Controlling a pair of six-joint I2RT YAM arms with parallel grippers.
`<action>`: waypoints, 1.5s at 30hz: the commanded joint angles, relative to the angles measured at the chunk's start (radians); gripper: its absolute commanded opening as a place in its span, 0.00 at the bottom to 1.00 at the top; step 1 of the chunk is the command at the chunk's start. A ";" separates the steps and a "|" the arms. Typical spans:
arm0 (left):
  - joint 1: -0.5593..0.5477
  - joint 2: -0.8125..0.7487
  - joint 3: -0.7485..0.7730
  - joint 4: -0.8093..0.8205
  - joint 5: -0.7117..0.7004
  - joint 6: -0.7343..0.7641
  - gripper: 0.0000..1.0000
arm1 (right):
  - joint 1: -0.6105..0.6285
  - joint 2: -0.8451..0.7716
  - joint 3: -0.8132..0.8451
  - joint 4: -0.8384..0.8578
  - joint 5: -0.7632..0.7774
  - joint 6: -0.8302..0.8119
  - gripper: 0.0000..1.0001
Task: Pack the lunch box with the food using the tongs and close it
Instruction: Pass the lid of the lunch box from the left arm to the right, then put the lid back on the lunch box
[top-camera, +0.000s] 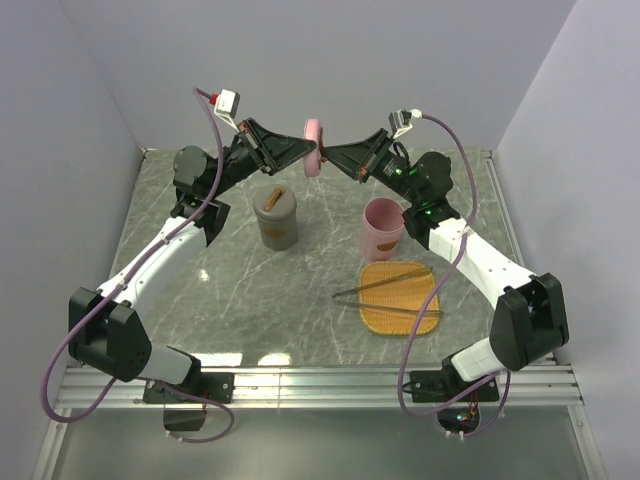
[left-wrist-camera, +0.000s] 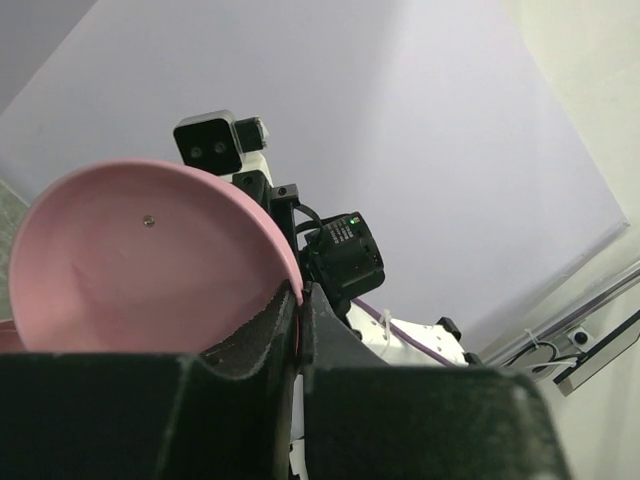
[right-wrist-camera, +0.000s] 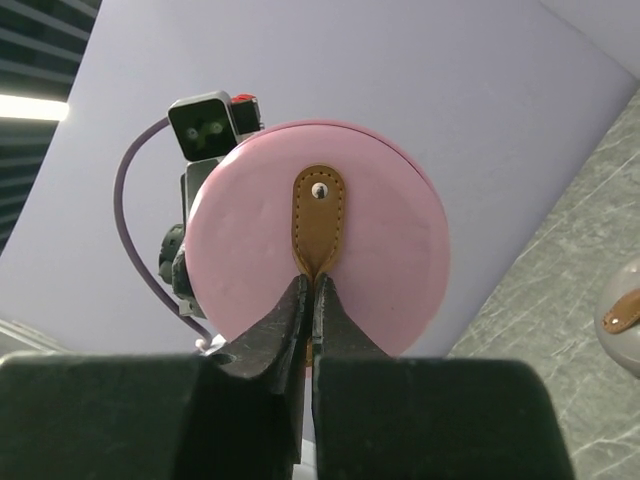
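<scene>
One pair of long slim silver metal tongs (top-camera: 383, 281) was laid across the square orange woven tray (top-camera: 400, 322); beyond, an open pink cylindrical container (top-camera: 383, 228) was stood near a lidded grey canister (top-camera: 277, 218); farthest, the round pink lid (right-wrist-camera: 380, 260) was held aloft, its brown leather tab (right-wrist-camera: 319, 215) pinched by the fully closed right gripper (right-wrist-camera: 312, 285), its rim clamped by the narrowly closed left gripper (left-wrist-camera: 300, 300).
</scene>
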 joint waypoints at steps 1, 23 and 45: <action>-0.001 -0.022 -0.011 0.029 0.005 0.021 0.11 | -0.004 -0.020 0.001 0.030 -0.031 -0.032 0.00; 0.094 -0.090 0.254 -0.918 -0.047 0.848 0.99 | -0.219 -0.092 0.440 -1.244 0.030 -1.138 0.00; 0.093 -0.074 0.310 -1.308 -0.207 1.155 0.99 | -0.187 0.279 0.817 -1.869 0.313 -1.602 0.00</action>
